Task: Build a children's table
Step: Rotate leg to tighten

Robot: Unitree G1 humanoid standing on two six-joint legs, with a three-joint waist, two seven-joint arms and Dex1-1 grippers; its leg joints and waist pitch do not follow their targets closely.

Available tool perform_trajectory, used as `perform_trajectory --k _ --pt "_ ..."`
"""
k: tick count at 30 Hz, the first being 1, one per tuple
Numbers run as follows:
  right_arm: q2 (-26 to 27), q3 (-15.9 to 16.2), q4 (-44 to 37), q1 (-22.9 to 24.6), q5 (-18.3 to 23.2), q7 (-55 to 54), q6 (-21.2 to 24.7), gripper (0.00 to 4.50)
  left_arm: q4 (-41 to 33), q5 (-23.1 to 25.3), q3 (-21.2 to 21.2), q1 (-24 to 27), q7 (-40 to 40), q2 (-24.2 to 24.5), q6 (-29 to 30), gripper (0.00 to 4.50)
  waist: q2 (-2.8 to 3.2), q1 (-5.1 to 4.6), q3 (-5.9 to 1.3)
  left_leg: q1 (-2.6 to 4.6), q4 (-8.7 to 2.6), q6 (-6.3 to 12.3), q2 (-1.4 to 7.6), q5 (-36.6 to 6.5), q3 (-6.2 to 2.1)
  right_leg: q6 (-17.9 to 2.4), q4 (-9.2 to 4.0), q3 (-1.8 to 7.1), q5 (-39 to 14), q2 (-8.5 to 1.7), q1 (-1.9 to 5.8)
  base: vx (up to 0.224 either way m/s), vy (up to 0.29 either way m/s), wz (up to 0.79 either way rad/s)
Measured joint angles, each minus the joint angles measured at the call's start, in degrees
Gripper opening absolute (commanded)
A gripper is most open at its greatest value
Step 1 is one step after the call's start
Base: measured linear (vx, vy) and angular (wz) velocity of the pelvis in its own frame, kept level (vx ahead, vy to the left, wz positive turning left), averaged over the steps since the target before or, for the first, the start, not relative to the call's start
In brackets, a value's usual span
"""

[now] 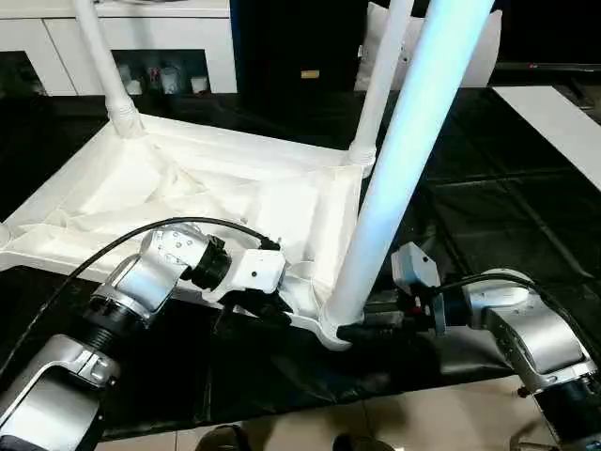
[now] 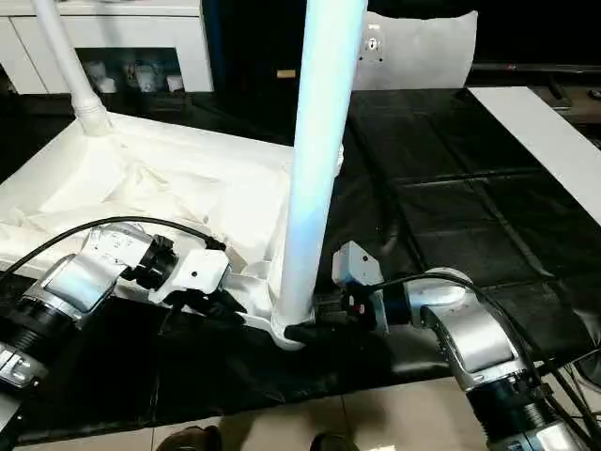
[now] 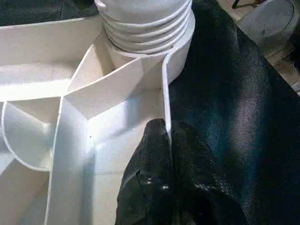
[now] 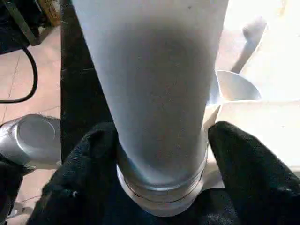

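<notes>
The children's table lies upside down on a black mat, its ribbed white top [image 1: 188, 188] facing up. Two legs stand in the far corners [image 1: 105, 66] [image 1: 380, 85]. A third long leg [image 1: 404, 160] rises from the near right corner socket [image 3: 145, 23]. My left gripper [image 1: 246, 308] is shut on the thin rim of the top [image 3: 165, 93] just beside that corner. My right gripper [image 1: 352, 331] reaches in from the right at mat level. Its black fingers [image 4: 89, 159] press on either side of the near leg's base [image 4: 159, 117].
The black mat [image 1: 488, 216] spreads under and to the right of the table. A flat white board [image 1: 554, 122] lies at the far right. White cabinets [image 1: 141, 38] stand at the back left. Tiled floor [image 1: 394, 423] runs along the mat's near edge.
</notes>
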Motion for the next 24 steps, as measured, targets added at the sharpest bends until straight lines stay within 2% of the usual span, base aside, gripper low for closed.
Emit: perform_trajectory --k 3,6,11,14,17,20,22,24 --pt "0.09 0.09 0.03 0.0 -0.07 0.43 -0.28 2.96 0.29 0.05 -0.03 -0.07 -0.49 -0.05 -0.54 0.0 0.0 0.01 0.0 0.01 0.03 0.0 0.01 0.0 0.0 0.0 0.04 0.0 0.0 0.0 0.0 0.0 0.0 0.0" --pt "0.06 0.24 0.03 0.0 -0.07 0.45 -0.63 2.65 0.42 0.05 -0.01 -0.08 -0.66 -0.03 -0.77 0.0 0.0 -0.02 0.0 0.01 0.04 0.0 0.01 0.0 0.0 0.0 0.04 0.0 0.0 0.0 0.0 0.0 0.0 0.0" --pt "0.04 0.27 -0.16 0.25 0.09 0.37 -0.53 2.55 0.43 0.04 0.0 -0.08 -0.69 0.0 -0.72 0.0 -0.01 -0.03 -0.01 0.01 0.04 0.0 0.02 0.0 0.0 0.0 0.04 -0.01 0.0 0.0 0.0 0.0 0.0 0.0" --pt "0.32 -0.2 -0.91 0.81 0.52 -0.07 1.19 2.54 0.07 -0.13 0.3 0.24 -0.59 -0.12 0.37 0.0 -0.01 -0.01 -0.01 0.01 0.04 0.0 0.02 0.0 0.0 0.0 0.04 -0.01 0.0 0.0 0.01 0.0 0.0 0.0" --pt "1.13 -0.9 -2.78 2.54 1.65 -1.68 3.69 2.53 -2.15 -0.4 1.13 1.23 0.48 -0.42 3.63 0.0 0.0 -0.01 -0.01 0.03 0.02 0.0 0.02 0.0 0.0 0.0 0.03 0.0 -0.01 0.0 0.02 0.0 0.0 0.0" --pt "3.1 -2.39 -5.07 4.8 3.12 -5.7 7.41 2.46 -6.02 -0.15 2.3 3.21 2.75 -0.45 9.86 0.0 0.02 -0.13 -0.03 0.25 0.02 0.0 0.0 0.0 0.0 0.01 0.01 0.04 -0.02 0.0 0.19 0.0 0.0 0.0" --pt "5.05 -3.09 -6.07 5.62 2.69 -9.93 9.11 2.43 -8.36 0.39 3.47 4.49 5.26 -0.57 15.14 0.0 0.02 -0.66 -0.03 0.58 0.01 -0.02 0.0 -0.01 0.01 0.32 0.02 0.06 -0.21 0.0 0.4 0.0 0.0 0.0" --pt "7.48 -4.24 -6.22 6.01 1.86 -14.64 10.31 2.43 -10.32 1.15 4.4 5.35 8.55 -1.24 19.98 0.0 -0.05 -1.64 -0.02 0.81 0.02 -0.03 -0.03 -0.01 0.0 0.55 -0.02 0.07 -0.38 -0.03 0.5 0.0 0.0 0.0"
